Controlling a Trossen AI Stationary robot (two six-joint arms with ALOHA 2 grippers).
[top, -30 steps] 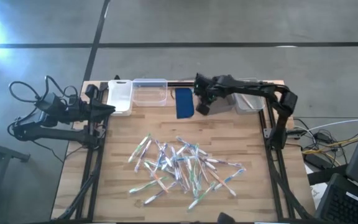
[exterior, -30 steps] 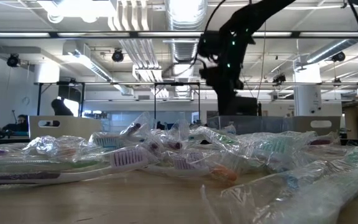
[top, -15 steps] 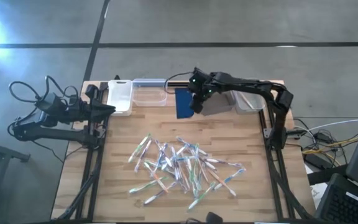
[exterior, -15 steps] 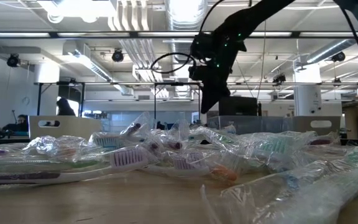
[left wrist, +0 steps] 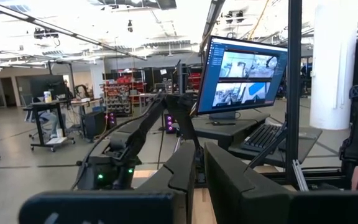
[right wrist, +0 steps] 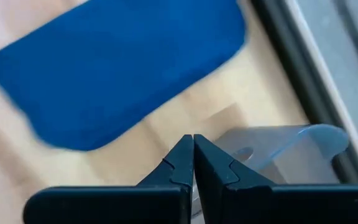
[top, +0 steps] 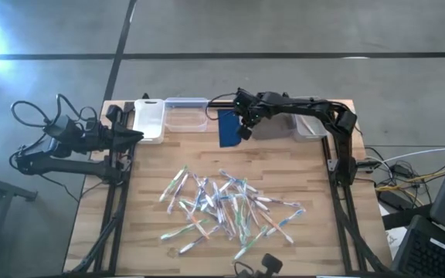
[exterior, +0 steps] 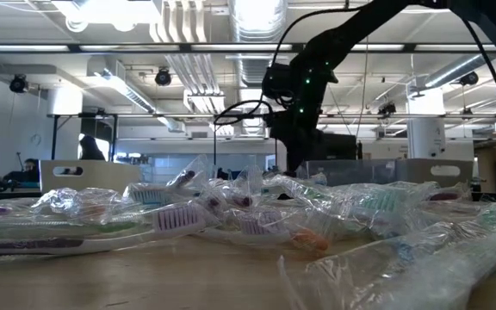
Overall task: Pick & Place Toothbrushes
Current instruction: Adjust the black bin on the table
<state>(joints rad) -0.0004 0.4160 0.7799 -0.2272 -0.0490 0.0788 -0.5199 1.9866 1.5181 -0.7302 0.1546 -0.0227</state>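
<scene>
Swinging in from the far bins, the right gripper [top: 242, 133] now hangs at the pad's [top: 229, 128] right edge, jaws shut and empty. Toothbrushes [top: 226, 210] lie heaped mid-table, well apart from it, so no pick has begun. Left gripper [top: 135, 134] waits by the far-left bin [top: 150, 122]; its jaws hold nothing.

Right pincer [top: 243, 133], earlier beside the blue pad [top: 228, 128], now over its edge.
</scene>
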